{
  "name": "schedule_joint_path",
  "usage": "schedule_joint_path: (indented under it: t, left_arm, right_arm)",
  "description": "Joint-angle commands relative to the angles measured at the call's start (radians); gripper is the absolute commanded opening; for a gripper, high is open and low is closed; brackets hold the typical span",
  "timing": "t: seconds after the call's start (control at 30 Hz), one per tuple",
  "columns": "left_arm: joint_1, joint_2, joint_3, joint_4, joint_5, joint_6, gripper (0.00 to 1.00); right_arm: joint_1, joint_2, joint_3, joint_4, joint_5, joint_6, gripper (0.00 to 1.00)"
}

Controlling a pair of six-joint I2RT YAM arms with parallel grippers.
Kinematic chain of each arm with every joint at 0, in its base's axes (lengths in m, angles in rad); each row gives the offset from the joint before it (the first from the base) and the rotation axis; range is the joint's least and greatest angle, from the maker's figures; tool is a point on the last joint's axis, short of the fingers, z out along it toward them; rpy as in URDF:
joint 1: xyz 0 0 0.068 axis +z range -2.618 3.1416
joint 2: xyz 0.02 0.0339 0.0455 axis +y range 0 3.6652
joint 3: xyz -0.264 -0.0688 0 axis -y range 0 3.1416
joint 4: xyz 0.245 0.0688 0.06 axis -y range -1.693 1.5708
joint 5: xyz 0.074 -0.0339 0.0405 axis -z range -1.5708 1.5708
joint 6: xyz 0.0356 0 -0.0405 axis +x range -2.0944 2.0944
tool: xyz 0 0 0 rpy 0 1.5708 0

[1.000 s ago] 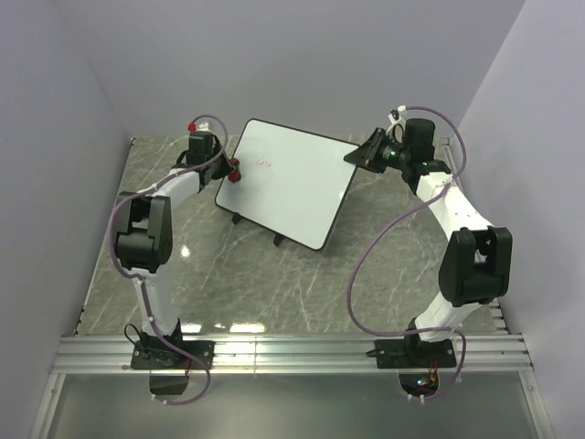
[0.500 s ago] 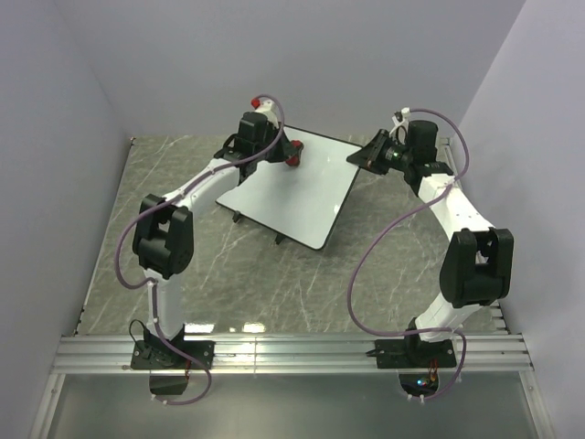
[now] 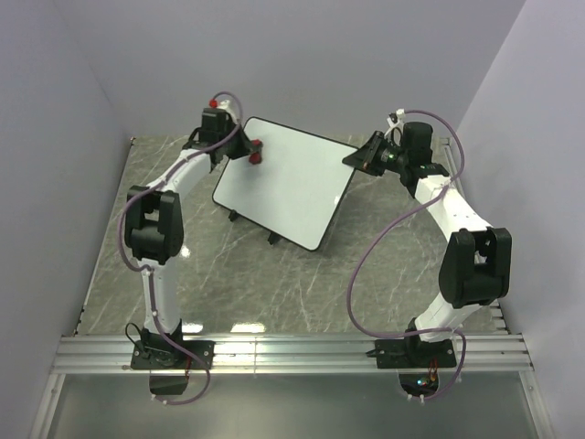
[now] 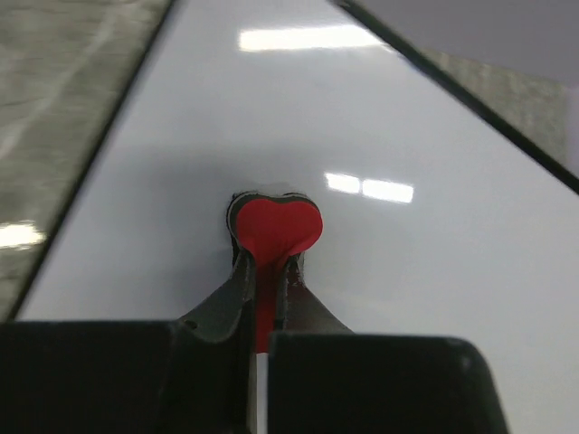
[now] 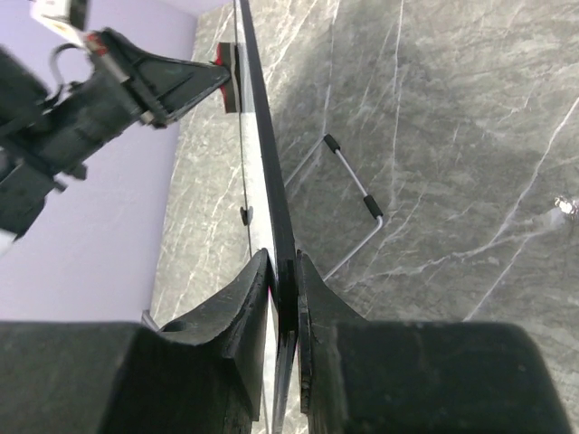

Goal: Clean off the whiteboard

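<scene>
The whiteboard (image 3: 288,181) stands tilted on small black feet in the middle of the marble table; its white face shows no marks. My left gripper (image 3: 249,149) is shut on the red-and-black eraser (image 3: 255,152) and presses it against the board's upper left part. In the left wrist view the red eraser (image 4: 274,226) sits flat on the whiteboard's face (image 4: 434,271) between my fingertips. My right gripper (image 3: 359,155) is shut on the board's upper right corner. In the right wrist view the jaws clamp the whiteboard's black edge (image 5: 268,172), and the eraser (image 5: 228,76) shows far along it.
A wire stand leg (image 5: 355,185) props the board from behind. The grey marble table (image 3: 274,283) runs to purple walls at the back and both sides. An aluminium rail (image 3: 292,352) carries both arm bases at the near edge.
The left gripper swept the eraser from the board's left edge right across the top, then back left to the upper left part. The red mark seen earlier is gone. The right gripper held still.
</scene>
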Motion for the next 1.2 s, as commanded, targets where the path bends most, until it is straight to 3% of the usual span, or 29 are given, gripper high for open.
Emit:
schedule_joint_path:
  t: [0.0,0.3,0.4,0.63,1.17]
  left_arm:
    - [0.03,0.084,0.009,-0.174,-0.057,0.042,0.0]
    - [0.02,-0.002,-0.129,-0.113,-0.011,0.03,0.0]
    - [0.017,-0.095,-0.138,-0.119,-0.041,0.036,0.0]
    - [0.015,-0.269,-0.115,-0.182,-0.151,-0.027,0.0]
    - [-0.071,-0.634,-0.351,-0.31,-0.41,-0.081,0.0]
  right_arm:
    - [-0.005,-0.046,-0.012,0.005,0.088,-0.111,0.0]
    - [-0.003,-0.025,0.002,0.022,0.088,-0.105,0.0]
    - [-0.005,-0.012,0.011,0.013,0.09,-0.128,0.0]
    - [-0.005,0.0,-0.015,0.031,0.108,-0.172,0.0]
    - [-0.011,0.048,-0.099,0.234,0.144,-0.186,0.0]
